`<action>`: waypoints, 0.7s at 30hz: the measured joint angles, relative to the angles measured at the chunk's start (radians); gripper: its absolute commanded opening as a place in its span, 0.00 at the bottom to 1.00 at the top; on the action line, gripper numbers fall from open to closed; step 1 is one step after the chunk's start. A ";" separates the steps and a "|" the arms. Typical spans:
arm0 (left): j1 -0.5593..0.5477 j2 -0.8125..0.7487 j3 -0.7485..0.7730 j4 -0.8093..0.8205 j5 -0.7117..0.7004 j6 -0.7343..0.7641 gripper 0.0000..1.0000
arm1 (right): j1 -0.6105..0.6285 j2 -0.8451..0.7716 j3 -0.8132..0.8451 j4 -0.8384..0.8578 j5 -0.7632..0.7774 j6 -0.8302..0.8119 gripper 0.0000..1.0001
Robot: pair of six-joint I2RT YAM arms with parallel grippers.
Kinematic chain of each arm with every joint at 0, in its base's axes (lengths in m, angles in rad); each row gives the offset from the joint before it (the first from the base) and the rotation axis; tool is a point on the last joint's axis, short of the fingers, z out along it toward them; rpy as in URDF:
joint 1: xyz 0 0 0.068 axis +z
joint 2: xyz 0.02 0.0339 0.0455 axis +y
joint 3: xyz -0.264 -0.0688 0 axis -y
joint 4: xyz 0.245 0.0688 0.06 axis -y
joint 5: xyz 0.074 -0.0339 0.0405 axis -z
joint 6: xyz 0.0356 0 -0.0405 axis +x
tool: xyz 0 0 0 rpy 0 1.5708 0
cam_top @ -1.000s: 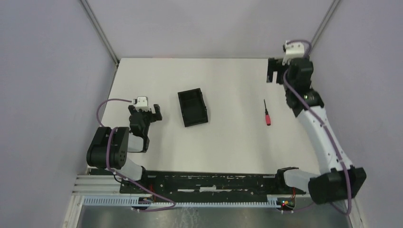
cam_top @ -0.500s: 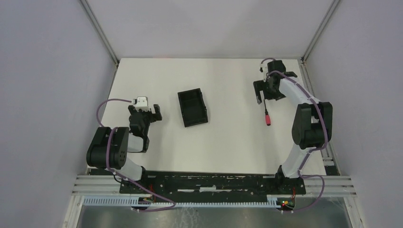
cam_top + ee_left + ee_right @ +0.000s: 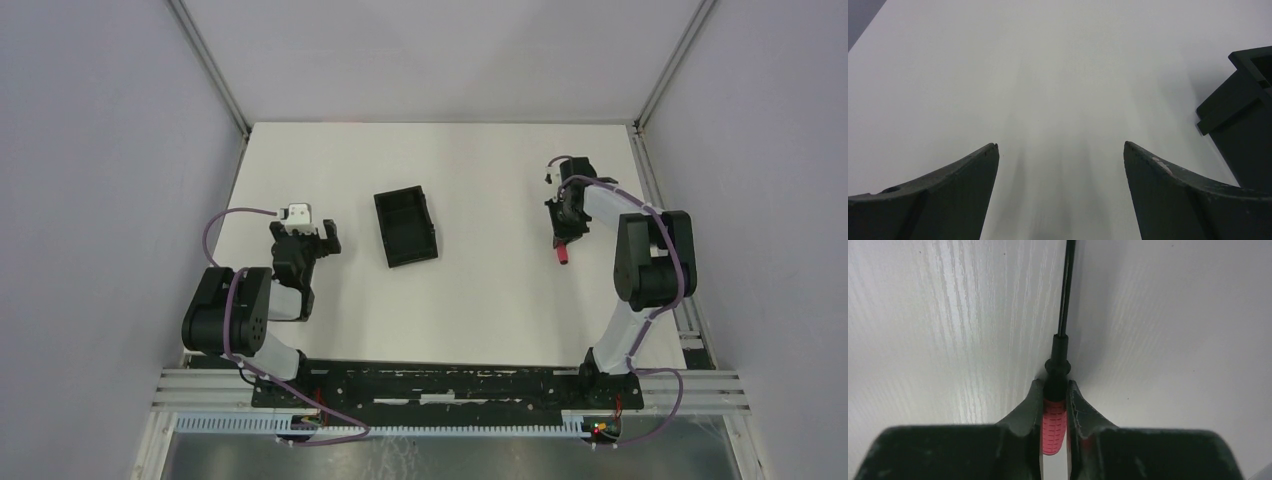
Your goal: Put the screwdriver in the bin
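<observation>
The screwdriver (image 3: 563,254) lies on the white table at the right, its red-pink handle (image 3: 1053,426) clamped between the right gripper's fingers and its thin black shaft (image 3: 1065,295) running away from the camera. My right gripper (image 3: 1054,383) is shut on the handle, low over the table (image 3: 563,232). The black bin (image 3: 384,232) stands open-topped near the table's middle, well left of the screwdriver. My left gripper (image 3: 1060,145) hangs open over bare table, left of the bin (image 3: 1243,115), with nothing between its fingers.
The white tabletop (image 3: 480,300) is boxed in by grey walls at the left, back and right. The right arm's elbow (image 3: 655,262) folds up near the table's right edge. The left arm (image 3: 240,310) sits near the front left.
The right arm swung from the back right corner down onto the screwdriver, and its jaws went from wide open to shut on the handle. The left arm and bin stayed still.
</observation>
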 measured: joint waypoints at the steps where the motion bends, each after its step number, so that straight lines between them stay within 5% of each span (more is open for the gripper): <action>1: 0.000 0.000 0.000 0.000 0.000 0.000 1.00 | -0.002 0.002 0.003 -0.003 0.002 -0.002 0.00; 21: 0.000 0.000 0.000 0.000 0.000 0.000 1.00 | 0.003 -0.097 0.287 -0.234 -0.012 0.060 0.00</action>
